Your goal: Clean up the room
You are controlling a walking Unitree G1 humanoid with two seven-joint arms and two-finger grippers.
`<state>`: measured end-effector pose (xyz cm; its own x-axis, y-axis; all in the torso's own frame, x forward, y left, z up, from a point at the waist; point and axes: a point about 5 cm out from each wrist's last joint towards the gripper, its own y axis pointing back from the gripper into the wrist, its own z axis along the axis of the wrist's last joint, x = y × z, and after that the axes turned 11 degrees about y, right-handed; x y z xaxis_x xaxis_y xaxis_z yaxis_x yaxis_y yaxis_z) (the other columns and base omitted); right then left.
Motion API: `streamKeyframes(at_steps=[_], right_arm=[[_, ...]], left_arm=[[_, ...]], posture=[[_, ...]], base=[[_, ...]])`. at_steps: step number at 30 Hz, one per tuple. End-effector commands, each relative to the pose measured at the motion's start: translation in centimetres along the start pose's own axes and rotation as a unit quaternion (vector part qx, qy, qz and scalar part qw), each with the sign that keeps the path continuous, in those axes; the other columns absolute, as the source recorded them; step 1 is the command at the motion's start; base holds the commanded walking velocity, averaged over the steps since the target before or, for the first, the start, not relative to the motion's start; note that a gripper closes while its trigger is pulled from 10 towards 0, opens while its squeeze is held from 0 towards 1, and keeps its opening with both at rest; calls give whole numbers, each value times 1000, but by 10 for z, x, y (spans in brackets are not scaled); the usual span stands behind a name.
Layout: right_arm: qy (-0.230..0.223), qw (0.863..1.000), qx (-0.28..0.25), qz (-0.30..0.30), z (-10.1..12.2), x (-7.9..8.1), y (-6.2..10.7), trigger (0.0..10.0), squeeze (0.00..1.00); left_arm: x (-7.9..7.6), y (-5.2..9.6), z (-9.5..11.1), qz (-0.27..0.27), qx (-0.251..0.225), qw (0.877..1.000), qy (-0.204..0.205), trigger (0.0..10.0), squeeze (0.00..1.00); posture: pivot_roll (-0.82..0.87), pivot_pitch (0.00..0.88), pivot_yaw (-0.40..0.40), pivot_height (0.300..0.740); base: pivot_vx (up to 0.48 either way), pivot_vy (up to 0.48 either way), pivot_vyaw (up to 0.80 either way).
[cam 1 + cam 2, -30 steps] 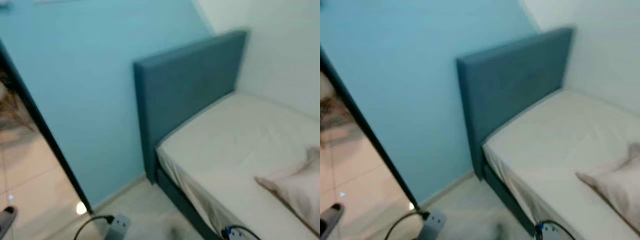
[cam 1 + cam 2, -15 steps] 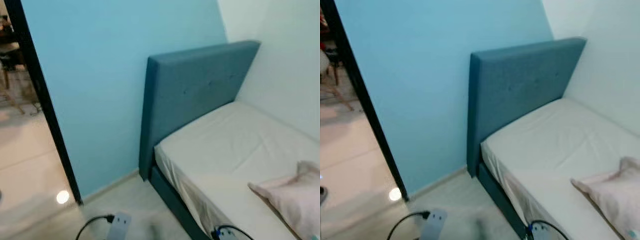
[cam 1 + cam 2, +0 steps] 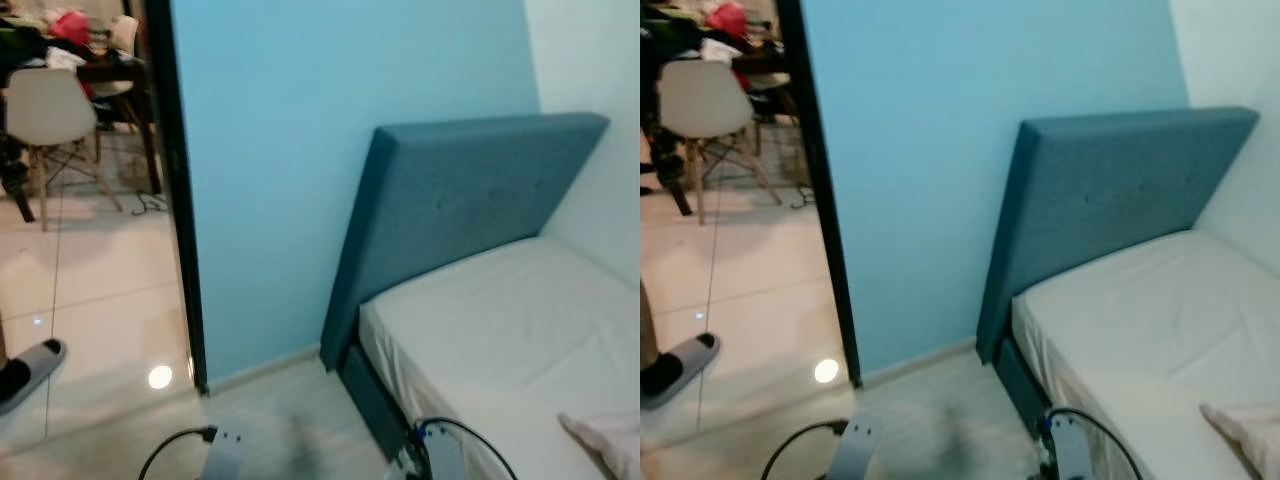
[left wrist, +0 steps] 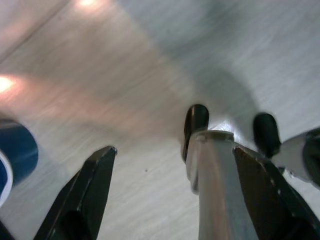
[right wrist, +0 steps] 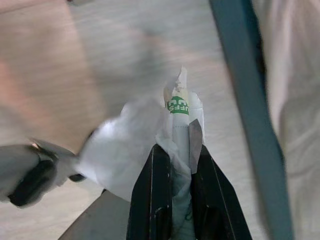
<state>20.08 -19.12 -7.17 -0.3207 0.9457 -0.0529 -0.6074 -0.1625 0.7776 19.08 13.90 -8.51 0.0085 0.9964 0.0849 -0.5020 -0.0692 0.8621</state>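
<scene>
My right gripper [image 5: 175,155] is shut on a crumpled white paper wrapper [image 5: 178,106] with green print, held above the pale wood floor beside the bed's dark blue base [image 5: 250,100]. My left gripper [image 4: 175,165] hangs open over the floor with nothing between its fingers [image 4: 97,182]. A silver leg of mine [image 4: 215,185] stands below it. In the eye views both forearms, left [image 3: 225,455] and right [image 3: 440,455], reach in at the bottom edge.
A bed with a blue headboard [image 3: 470,200], white sheet [image 3: 510,330] and pinkish pillow [image 3: 610,440] stands to the right against the light blue wall. A black door frame [image 3: 175,200] opens left onto a tiled room with a white chair [image 3: 45,110]. A person's slippered foot [image 3: 675,365] is by the doorway.
The camera has swung left: the bed has slid right in the picture, and the doorway, the tiled room and the chair have come into view. The pillow is now mostly cut off.
</scene>
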Motion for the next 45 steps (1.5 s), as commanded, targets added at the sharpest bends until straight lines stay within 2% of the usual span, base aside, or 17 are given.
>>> streamKeyframes(at_steps=[1, 6, 14, 18, 39, 42, 45], right_arm=[[-10, 1000, 0, -10, -1, -5, 2, 10000, 0], [-10, 999, -32, -10, 20, -8, -2, 10000, 0], [1, 999, -49, -1, 34, -5, -5, 10000, 0], [3, 999, -52, 2, 36, -4, -6, 10000, 0], [23, 998, -59, 21, 41, -3, -6, 10000, 0], [24, 998, -55, 20, 40, -4, -6, 10000, 0], [20, 999, -32, 1, 28, -7, -4, 10000, 0]], left_arm=[[-6, 0, 1, -12, -3, 1000, -10, 10000, 0], [-16, 1, 4, -28, -4, 1000, -12, 10000, 0], [-6, 0, 2, -21, -1, 1000, -1, 10000, 0], [-5, 0, 3, -16, -2, 1000, 6, 10000, 0], [-5, 0, 3, -18, -2, 1000, -11, 10000, 0], [-5, 0, 3, -18, -2, 1000, -11, 10000, 0], [-6, 0, 3, -19, -1, 1000, -11, 10000, 0]], posture=[[3, 0, -123, 740], [3, 0, -114, 740], [14, 0, -109, 740], [14, 0, -109, 740], [20, 0, -99, 740], [20, 0, -98, 740], [16, 0, -101, 740]], base=[[0, 0, 506], [0, 0, 508], [0, -305, 506], [0, 0, 511], [0, 0, 510], [0, 0, 506], [0, 0, 517]])
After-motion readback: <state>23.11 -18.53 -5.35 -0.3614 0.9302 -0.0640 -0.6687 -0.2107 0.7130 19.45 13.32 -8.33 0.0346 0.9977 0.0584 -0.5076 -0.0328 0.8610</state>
